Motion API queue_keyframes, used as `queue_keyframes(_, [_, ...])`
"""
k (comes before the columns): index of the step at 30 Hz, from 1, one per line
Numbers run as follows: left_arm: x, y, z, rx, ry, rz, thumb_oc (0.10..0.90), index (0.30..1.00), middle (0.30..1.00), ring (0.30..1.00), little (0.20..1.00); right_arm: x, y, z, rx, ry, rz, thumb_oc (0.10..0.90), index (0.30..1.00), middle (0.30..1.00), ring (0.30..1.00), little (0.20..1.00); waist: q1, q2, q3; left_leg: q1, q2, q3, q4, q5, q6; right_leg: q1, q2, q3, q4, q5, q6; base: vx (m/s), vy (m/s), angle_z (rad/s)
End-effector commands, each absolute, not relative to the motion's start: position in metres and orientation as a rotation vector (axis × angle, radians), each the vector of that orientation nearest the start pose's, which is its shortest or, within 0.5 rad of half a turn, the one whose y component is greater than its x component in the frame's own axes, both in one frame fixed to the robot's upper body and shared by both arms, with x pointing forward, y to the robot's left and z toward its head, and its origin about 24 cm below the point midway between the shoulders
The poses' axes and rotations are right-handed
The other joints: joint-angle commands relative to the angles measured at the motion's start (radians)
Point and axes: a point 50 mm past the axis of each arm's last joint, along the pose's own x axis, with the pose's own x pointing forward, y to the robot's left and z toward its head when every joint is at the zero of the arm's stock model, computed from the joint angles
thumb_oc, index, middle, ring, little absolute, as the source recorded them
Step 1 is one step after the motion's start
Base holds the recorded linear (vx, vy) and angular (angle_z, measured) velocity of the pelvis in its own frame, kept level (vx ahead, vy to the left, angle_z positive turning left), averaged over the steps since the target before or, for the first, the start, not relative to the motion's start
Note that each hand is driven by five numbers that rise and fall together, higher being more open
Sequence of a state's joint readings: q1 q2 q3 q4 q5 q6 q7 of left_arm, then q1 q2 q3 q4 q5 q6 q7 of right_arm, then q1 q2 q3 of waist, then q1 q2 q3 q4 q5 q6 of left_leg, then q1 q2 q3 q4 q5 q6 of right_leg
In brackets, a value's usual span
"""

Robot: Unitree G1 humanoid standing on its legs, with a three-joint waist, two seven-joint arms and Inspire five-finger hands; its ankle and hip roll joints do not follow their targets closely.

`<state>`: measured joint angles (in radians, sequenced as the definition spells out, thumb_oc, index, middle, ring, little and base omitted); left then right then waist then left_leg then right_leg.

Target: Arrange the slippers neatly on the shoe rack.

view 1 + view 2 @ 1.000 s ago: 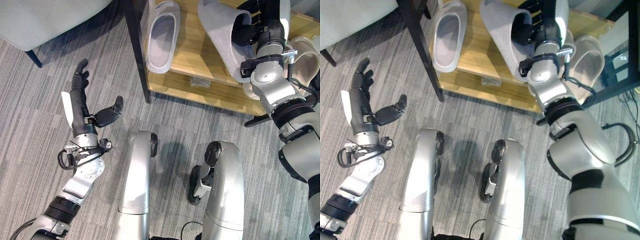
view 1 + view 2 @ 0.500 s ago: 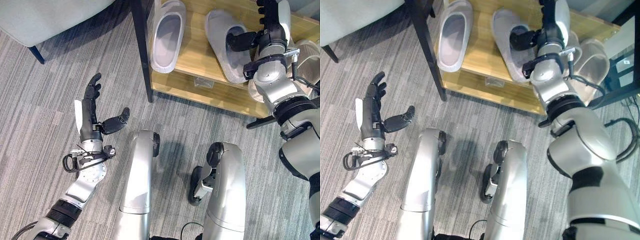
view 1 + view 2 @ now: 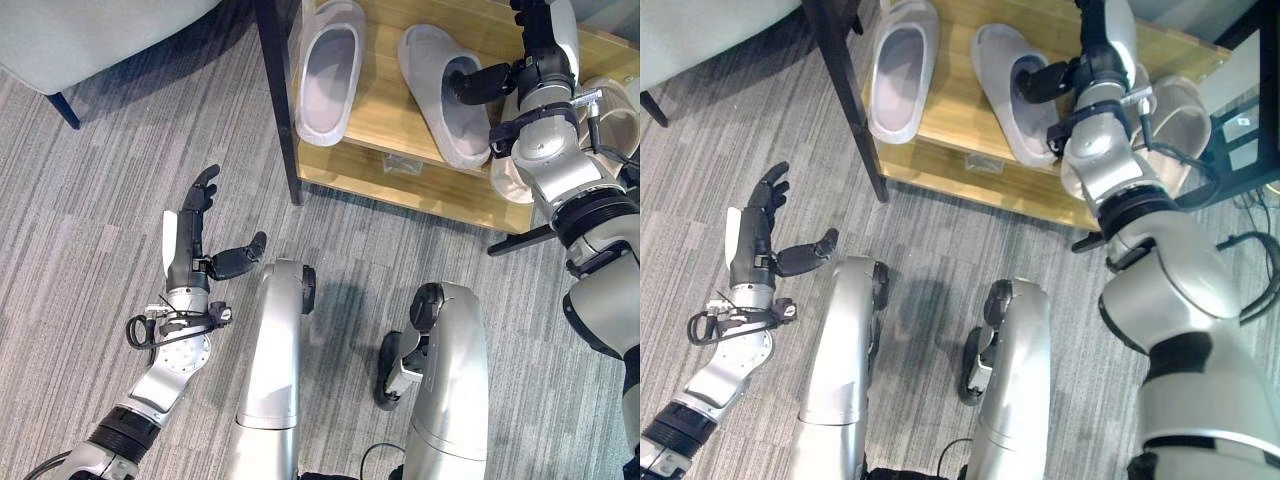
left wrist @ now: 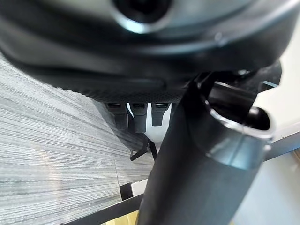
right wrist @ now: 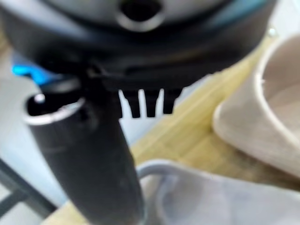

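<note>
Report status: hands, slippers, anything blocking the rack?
Right hand thumb inside second grey slipper, lying flat on shoe rack. First grey slipper beside it. Left hand open over the carpet. Nothing blocking.

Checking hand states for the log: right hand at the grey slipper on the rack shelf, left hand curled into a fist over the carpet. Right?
Not quite. The left hand is open over the carpet, fingers straight and thumb out, as the left eye view shows. The right hand is at the grey slipper on the rack shelf.

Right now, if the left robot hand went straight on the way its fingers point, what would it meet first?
Probably the dark leg of the shoe rack, though depth is unclear. The left robot hand hovers open over carpet, pointing that way.
</note>
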<state>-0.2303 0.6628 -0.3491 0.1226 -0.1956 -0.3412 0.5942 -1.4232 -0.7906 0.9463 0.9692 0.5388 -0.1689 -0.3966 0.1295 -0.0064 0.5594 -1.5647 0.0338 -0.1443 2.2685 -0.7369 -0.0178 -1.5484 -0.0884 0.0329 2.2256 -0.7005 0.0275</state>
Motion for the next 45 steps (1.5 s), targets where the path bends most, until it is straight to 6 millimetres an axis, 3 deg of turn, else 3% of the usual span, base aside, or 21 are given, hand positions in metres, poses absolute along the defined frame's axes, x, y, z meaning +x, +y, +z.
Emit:
queue_keyframes(1, [0.275, 0.206, 0.145, 0.334, -0.611, 0.180, 0.800, 0.900, 0.900, 0.900, 0.900, 0.367, -0.232, 0.396, -0.575, -0.822, -0.397, 0.800, 0.900, 0.900, 0.900, 0.900, 0.021, -0.006, -0.039, -0.005, -0.018, -0.021, -0.012, -0.100, 0.048, -0.022, -0.039, -0.012, -0.001, -0.040, -0.078, 0.00, 0.000, 0.00])
queue_keyframes(3, [0.275, 0.208, 0.144, 0.338, -0.609, 0.193, 0.800, 0.900, 0.900, 0.900, 0.900, 0.356, -0.224, 0.393, -0.523, -0.901, -0.313, 0.800, 0.900, 0.900, 0.900, 0.900, 0.010, -0.010, -0.039, -0.005, -0.019, -0.021, -0.014, -0.097, 0.049, -0.022, -0.039, -0.013, -0.004, -0.041, -0.077, 0.00, 0.000, 0.00])
queue_keyframes(9, [0.275, 0.210, 0.145, 0.369, -0.618, 0.211, 0.800, 0.900, 0.900, 0.900, 0.900, 0.336, -0.227, 0.379, -0.436, -0.975, -0.241, 0.800, 0.900, 0.900, 0.900, 0.900, -0.003, -0.022, -0.039, -0.005, -0.019, -0.015, -0.020, -0.089, 0.052, -0.022, -0.041, -0.016, -0.010, -0.039, -0.077, 0.00, 0.000, 0.00])
queue_keyframes(16, [0.275, 0.207, 0.142, 0.412, -0.617, 0.219, 0.800, 0.900, 0.900, 0.900, 0.900, 0.322, -0.217, 0.343, -0.396, -0.986, -0.138, 0.800, 0.900, 0.900, 0.900, 0.900, -0.027, -0.029, -0.039, -0.005, -0.024, -0.003, -0.033, -0.077, 0.056, -0.022, -0.035, -0.015, -0.021, -0.029, -0.081, 0.00, 0.000, 0.00])
queue_keyframes(27, [0.277, 0.203, 0.140, 0.414, -0.616, 0.225, 0.800, 0.900, 0.900, 0.900, 0.900, 0.342, -0.210, 0.297, -0.358, -0.822, -0.119, 0.800, 0.900, 0.900, 0.900, 0.900, -0.026, -0.020, -0.039, -0.005, -0.028, 0.002, -0.047, -0.061, 0.058, -0.022, -0.025, -0.014, -0.026, -0.023, -0.084, -0.01, -0.004, 0.00])
queue_keyframes(45, [0.280, 0.201, 0.136, 0.426, -0.586, 0.204, 0.800, 0.900, 0.900, 0.900, 0.900, 0.357, -0.189, 0.277, -0.244, -0.684, 0.032, 0.800, 0.900, 0.900, 0.900, 0.900, -0.018, -0.017, -0.039, -0.005, -0.029, -0.002, -0.051, -0.059, 0.054, -0.022, -0.027, -0.017, -0.028, -0.017, -0.085, 0.00, 0.000, 0.00])
